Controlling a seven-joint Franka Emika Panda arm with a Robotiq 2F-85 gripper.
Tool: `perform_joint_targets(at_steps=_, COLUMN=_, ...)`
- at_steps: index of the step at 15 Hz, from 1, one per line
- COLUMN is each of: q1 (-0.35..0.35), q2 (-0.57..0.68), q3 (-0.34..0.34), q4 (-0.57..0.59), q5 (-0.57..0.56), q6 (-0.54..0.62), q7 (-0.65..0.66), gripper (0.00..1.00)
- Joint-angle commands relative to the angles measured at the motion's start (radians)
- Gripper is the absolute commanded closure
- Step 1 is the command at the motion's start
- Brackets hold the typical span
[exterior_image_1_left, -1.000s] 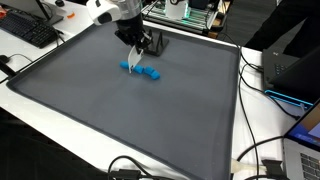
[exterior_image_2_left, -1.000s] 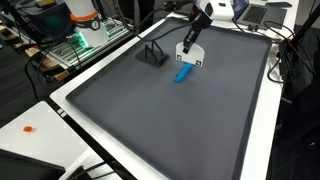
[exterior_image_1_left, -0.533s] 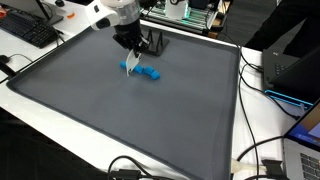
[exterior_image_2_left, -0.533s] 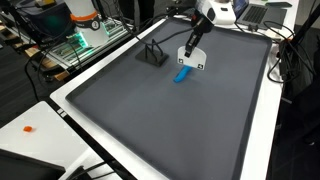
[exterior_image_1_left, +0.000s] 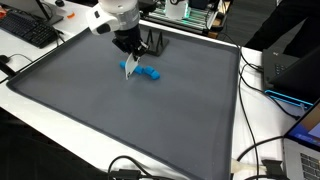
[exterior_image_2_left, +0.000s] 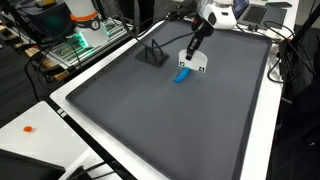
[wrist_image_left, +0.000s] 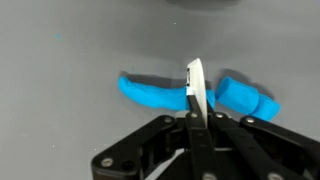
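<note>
A blue elongated object (exterior_image_1_left: 149, 73) lies on the dark grey mat (exterior_image_1_left: 120, 120); it also shows in an exterior view (exterior_image_2_left: 183, 75) and in the wrist view (wrist_image_left: 150, 93). My gripper (exterior_image_1_left: 129, 55) hangs right over it, also seen in an exterior view (exterior_image_2_left: 193, 52). In the wrist view the gripper (wrist_image_left: 195, 112) is shut on a thin white flat piece (wrist_image_left: 196, 80), held edge-on. The piece's lower edge is at the blue object's middle. I cannot tell whether they touch.
A small black stand (exterior_image_2_left: 152, 54) sits on the mat behind the blue object, also seen in an exterior view (exterior_image_1_left: 157, 44). A keyboard (exterior_image_1_left: 28, 30), cables (exterior_image_1_left: 262, 160) and lab equipment (exterior_image_2_left: 80, 40) lie around the mat's white border.
The arm has shifted slightly with the white piece still in the jaws, staying over the blue object. The blue object has not moved.
</note>
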Motion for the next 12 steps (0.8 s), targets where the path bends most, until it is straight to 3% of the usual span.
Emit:
perform_joint_targets(at_steps=1, q1=0.004, q2=0.032, q3=-0.008, q4=0.001, q5=-0.028, q6=0.035, q7=0.019, gripper=0.99)
perform_joint_targets(at_steps=12, q1=-0.004, q2=0.054, q3=-0.007, q4=-0.017, q5=-0.005, q6=0.055, q7=0.024, gripper=0.99)
